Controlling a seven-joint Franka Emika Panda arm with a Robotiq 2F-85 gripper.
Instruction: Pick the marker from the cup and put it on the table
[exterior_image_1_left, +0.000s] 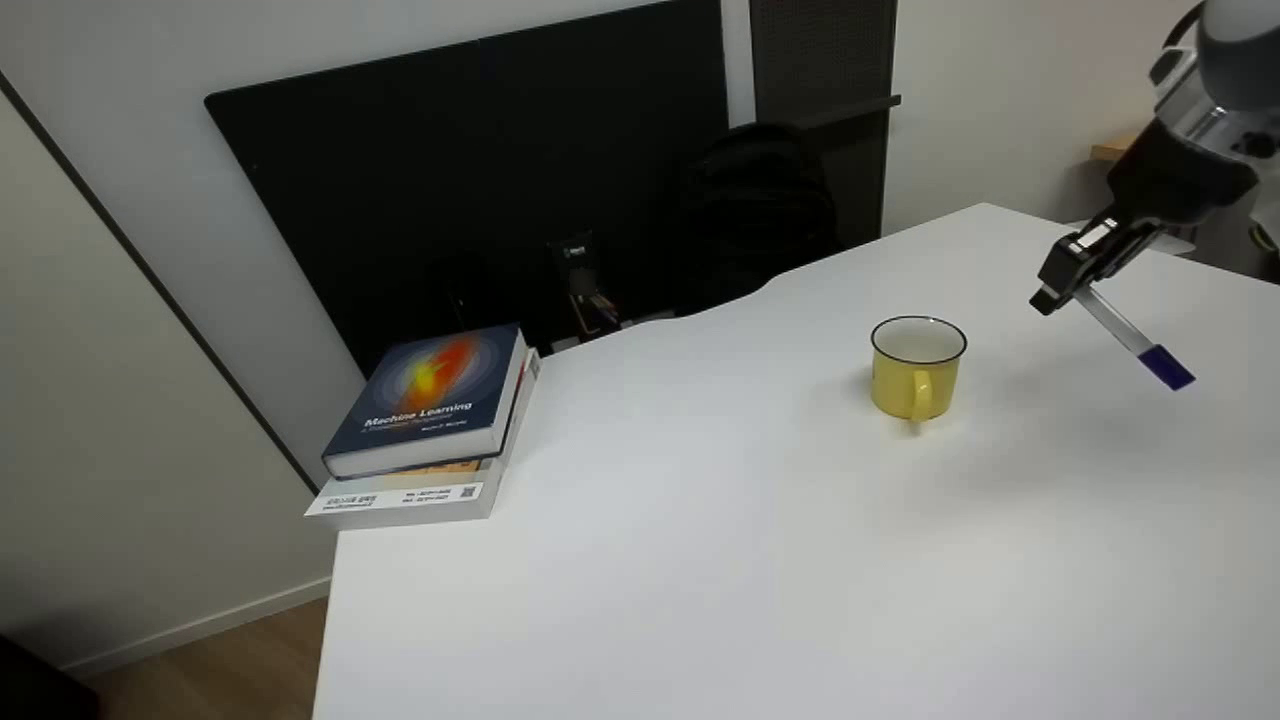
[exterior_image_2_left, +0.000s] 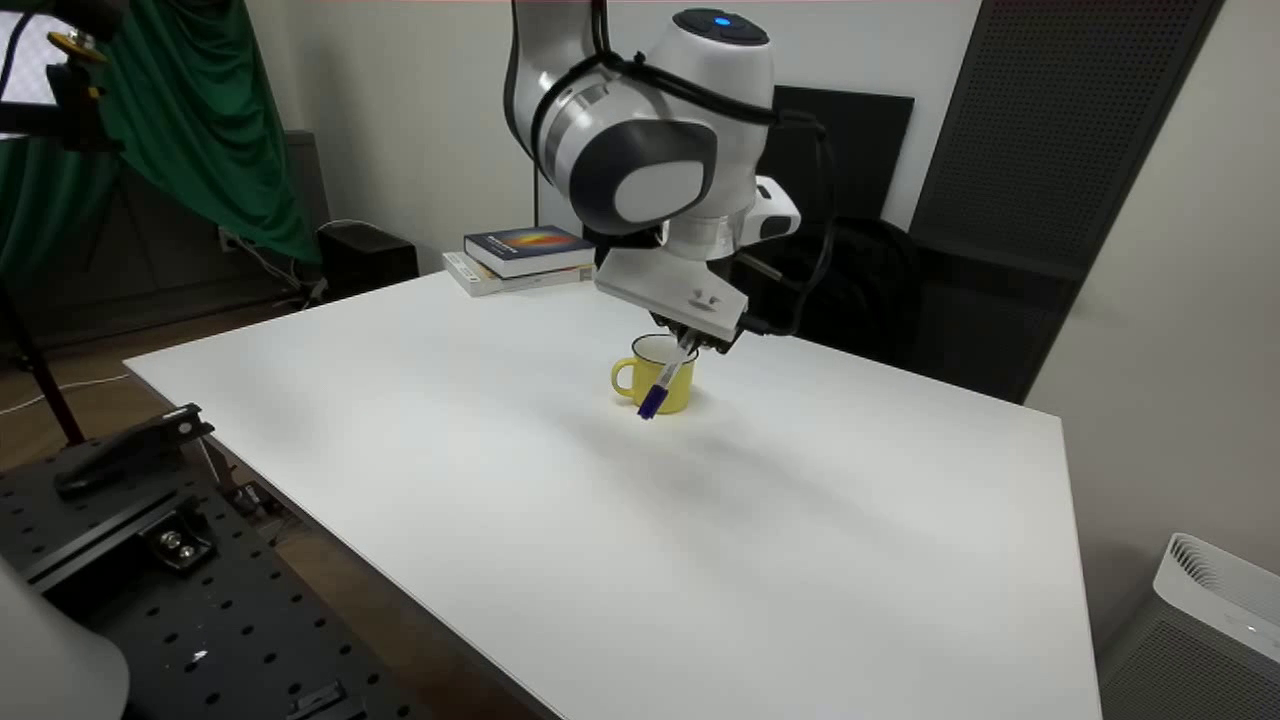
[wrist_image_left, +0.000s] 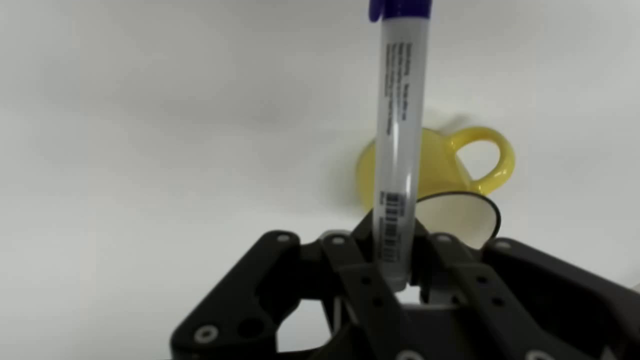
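Note:
The marker (exterior_image_1_left: 1122, 327) is a white pen with a dark blue cap. My gripper (exterior_image_1_left: 1066, 285) is shut on its plain end, and the capped end slants out and down above the table. In the wrist view the marker (wrist_image_left: 400, 110) stands between the fingers (wrist_image_left: 392, 235), barcode end held, cap at the top edge. The yellow cup (exterior_image_1_left: 910, 385) has a handle and a dark rim. It stands upright on the white table (exterior_image_1_left: 700, 560), apart from the gripper. The cup also shows behind the marker (exterior_image_2_left: 668, 374) in an exterior view (exterior_image_2_left: 645, 378) and in the wrist view (wrist_image_left: 440, 162).
Two stacked books (exterior_image_1_left: 425, 400) lie at a corner of the table; they also show in the other view (exterior_image_2_left: 525, 255). A black backpack (exterior_image_1_left: 760, 190) is beyond the table edge. A dark perforated plate (exterior_image_2_left: 240, 620) and a white appliance (exterior_image_2_left: 1200, 610) stand beside the table.

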